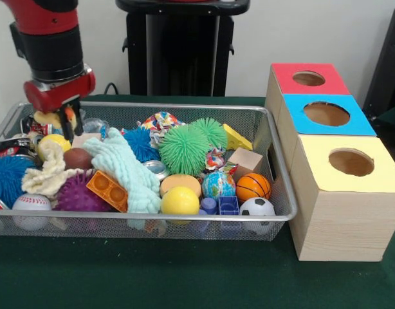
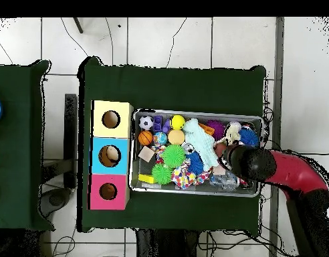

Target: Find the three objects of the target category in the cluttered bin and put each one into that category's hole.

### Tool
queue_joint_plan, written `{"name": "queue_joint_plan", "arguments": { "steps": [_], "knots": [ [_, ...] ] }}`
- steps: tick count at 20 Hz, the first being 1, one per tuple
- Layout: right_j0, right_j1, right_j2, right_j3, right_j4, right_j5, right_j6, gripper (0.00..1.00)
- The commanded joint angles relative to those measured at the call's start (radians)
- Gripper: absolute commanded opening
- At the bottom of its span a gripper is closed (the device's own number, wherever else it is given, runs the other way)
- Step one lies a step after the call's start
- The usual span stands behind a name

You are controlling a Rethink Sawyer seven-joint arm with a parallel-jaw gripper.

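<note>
The wire mesh bin [image 1: 152,219] stands on the green table, full of balls, blocks and soft toys. My gripper [image 1: 69,123] reaches down into its far left corner in the front view. A small orange-tan soft thing [image 1: 51,118] lies right against it; I cannot tell whether it is held. The red-topped box's hole [image 1: 308,78] is at the far right, beyond the blue and yellow boxes. In the overhead view the arm [image 2: 255,164] covers the bin's right end [image 2: 194,112] and hides the gripper. The red box's hole [image 2: 107,191] shows there at lower left.
The blue-topped box [image 1: 326,114] and the yellow-topped box [image 1: 350,162] stand in a row beside the bin. A green spiky ball [image 1: 184,149], a pale green fuzzy cloth [image 1: 123,168], a cream knotted toy [image 1: 46,172], an orange block [image 1: 107,190] and several balls fill the bin.
</note>
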Motion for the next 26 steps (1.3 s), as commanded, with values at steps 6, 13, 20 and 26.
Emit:
{"name": "queue_joint_plan", "arguments": {
  "steps": [6, 13, 20, 26],
  "knots": [
    [0.144, -0.096, -0.089, 0.075, 0.073, -0.051, 0.341, 0.00],
    [0.149, -0.152, -0.038, 0.102, 0.176, -0.014, 0.313, 0.00],
    [0.146, -0.244, 0.009, 0.197, 0.322, -0.009, 0.313, 0.00],
    [0.170, -0.309, 0.041, 0.285, 0.433, -0.047, 0.317, 0.00]
  ]
}}
